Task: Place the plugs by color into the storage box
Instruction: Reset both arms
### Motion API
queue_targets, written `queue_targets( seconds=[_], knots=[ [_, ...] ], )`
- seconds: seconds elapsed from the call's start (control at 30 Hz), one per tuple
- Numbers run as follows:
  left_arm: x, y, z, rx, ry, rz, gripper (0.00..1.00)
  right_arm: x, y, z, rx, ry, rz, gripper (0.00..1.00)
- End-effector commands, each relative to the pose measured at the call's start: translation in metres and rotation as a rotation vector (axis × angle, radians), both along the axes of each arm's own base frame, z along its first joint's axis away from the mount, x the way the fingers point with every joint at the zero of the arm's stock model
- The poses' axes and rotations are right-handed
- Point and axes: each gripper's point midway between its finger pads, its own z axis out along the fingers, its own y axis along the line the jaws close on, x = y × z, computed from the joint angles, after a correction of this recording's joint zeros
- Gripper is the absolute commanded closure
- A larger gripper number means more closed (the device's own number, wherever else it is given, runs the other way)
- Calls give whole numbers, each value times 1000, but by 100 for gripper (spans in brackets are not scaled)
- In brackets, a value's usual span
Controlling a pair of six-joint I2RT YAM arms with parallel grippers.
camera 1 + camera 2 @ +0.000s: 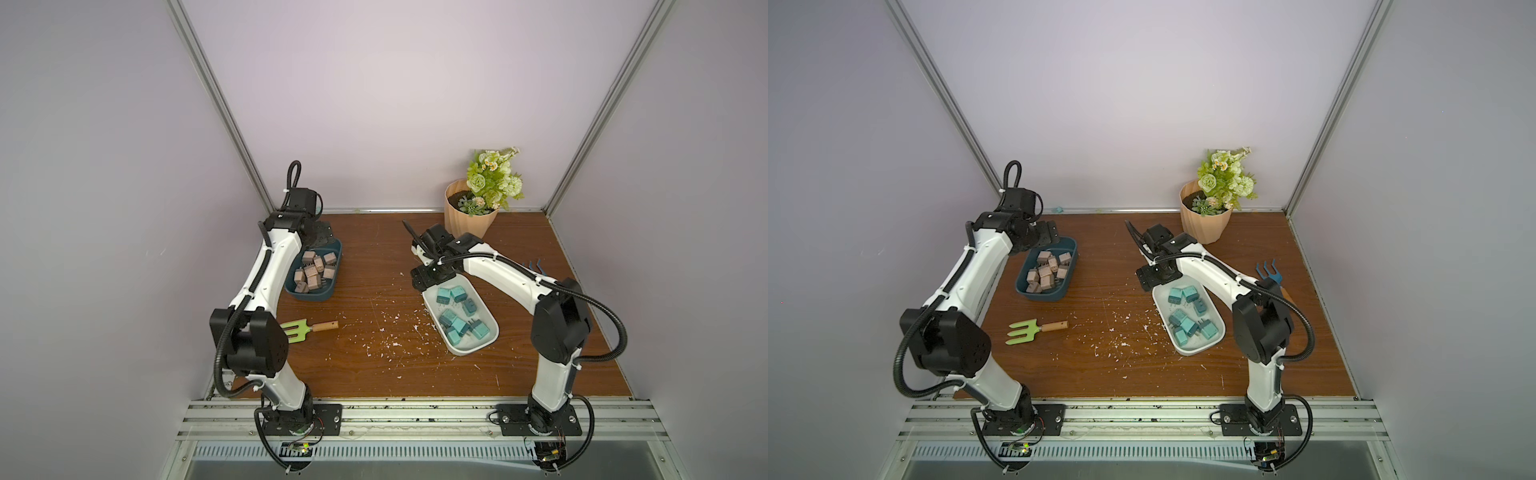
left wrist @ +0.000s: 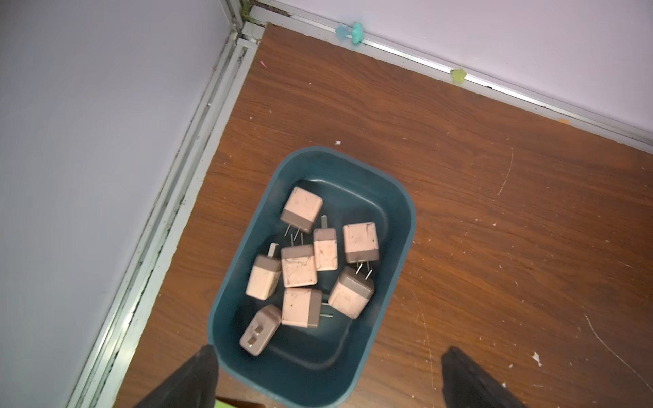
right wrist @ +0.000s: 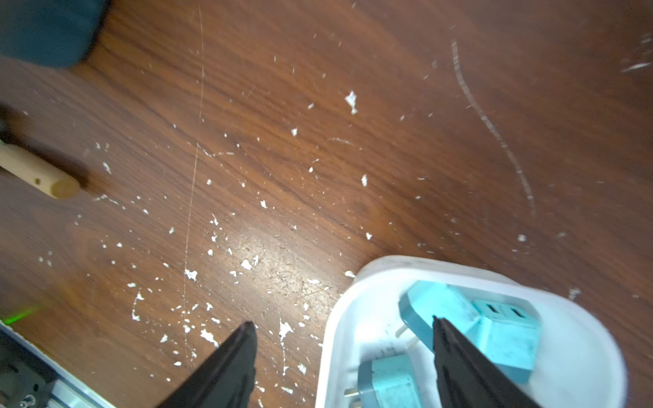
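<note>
Just below the wide-open, empty left gripper (image 2: 328,349), tan plugs (image 2: 299,270) lie in the blue box (image 2: 397,208); right gripper (image 3: 343,320) open, empty.

A lab test booth: aluminium frame (image 1: 219,99), plain lilac walls (image 1: 395,104), rail-mounted robot arms (image 1: 274,266).

In a top view the right arm (image 1: 498,270) hides nearly all of the rake (image 1: 533,264), and the left arm (image 1: 270,270) covers part of the fork (image 1: 299,331). In the right wrist view we find the white box (image 3: 357,303) cut off by the edge and the fork's handle (image 3: 39,173) blurred. By the rail (image 2: 512,92) lie small teal and yellow bits (image 2: 353,31): we cannot tell what.
</note>
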Motion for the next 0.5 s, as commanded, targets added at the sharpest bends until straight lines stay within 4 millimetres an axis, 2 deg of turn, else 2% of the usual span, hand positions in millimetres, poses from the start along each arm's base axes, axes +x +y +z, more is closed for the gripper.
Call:
queue_targets(
  seconds=[0.0,0.1,0.3,0.4,0.47],
  knots=[
    [-21,9,14,45,-15,22,0,0,-34,32,41,-53,-82,19],
    [-36,17,20,77,-60,49,0,-1,-72,37,57,-94,-160,19],
    [-59,36,7,104,-190,185,0,15,-152,32,67,-195,-350,17],
    [-77,43,-1,90,-202,260,0,20,-180,31,82,-222,-421,16],
    [-96,49,-1,84,-221,320,0,14,-190,29,87,-223,-446,17]
  ],
)
